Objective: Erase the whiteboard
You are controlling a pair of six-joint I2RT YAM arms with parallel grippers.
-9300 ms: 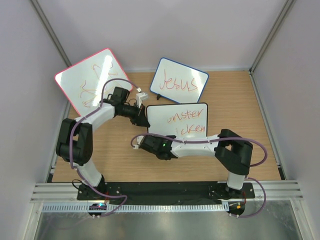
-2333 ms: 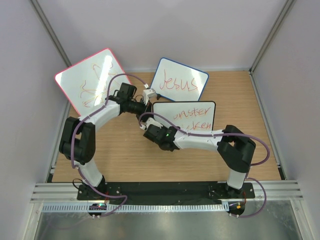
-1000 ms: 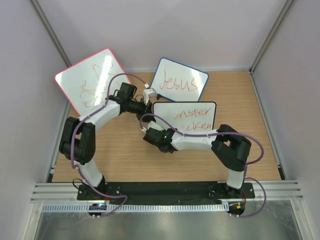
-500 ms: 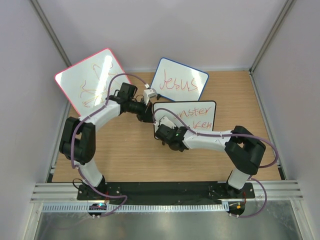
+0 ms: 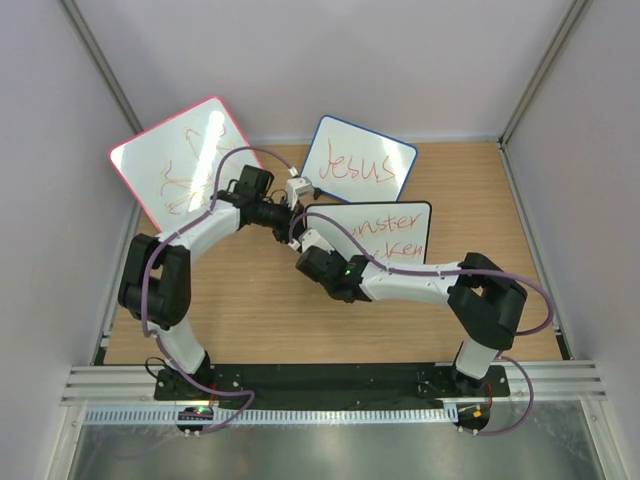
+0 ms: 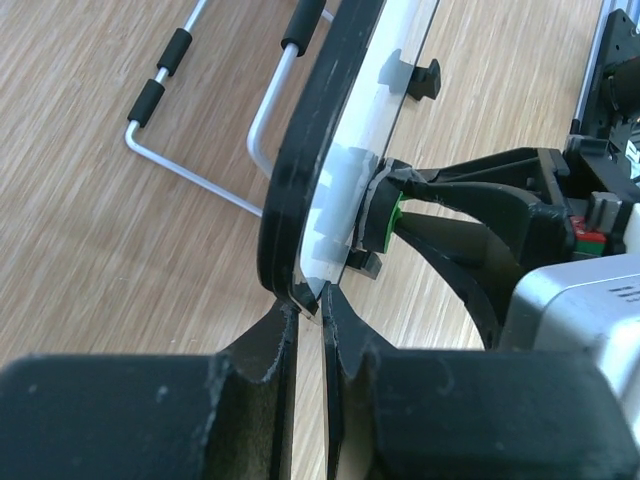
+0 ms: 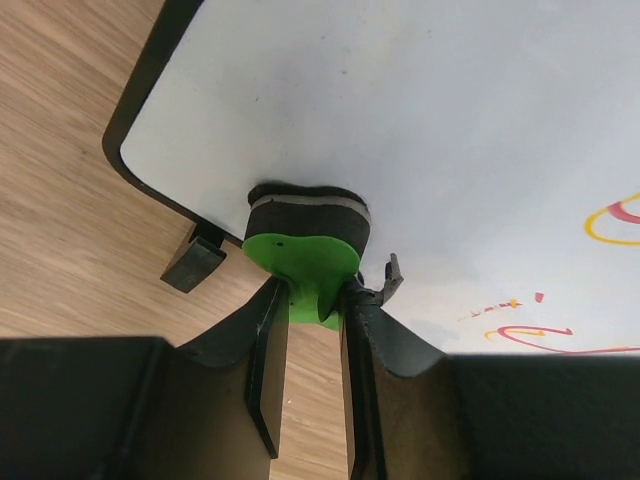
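The whiteboard (image 5: 385,232) has a thin black frame and red writing, and stands tilted at mid table. My left gripper (image 5: 291,222) is shut on its left edge. In the left wrist view (image 6: 308,300) the jaws pinch the frame's side (image 6: 320,150). My right gripper (image 5: 312,252) is shut on a green-backed eraser (image 7: 305,250). The eraser's dark pad presses on the white surface (image 7: 450,120) near the lower left corner, above a black foot (image 7: 195,262). The eraser also shows from behind in the left wrist view (image 6: 385,215). Red strokes remain at the right (image 7: 610,220).
A larger pink-red-framed board (image 5: 185,160) with red scribbles leans at the back left. A blue-framed board reading "Jesus" (image 5: 358,165) stands behind the whiteboard. Bent metal stand legs (image 6: 200,150) lie on the wood behind the board. Walls close in on both sides.
My right gripper has slid the eraser leftward along the lower left part of the whiteboard. The left gripper has kept its hold on the edge.
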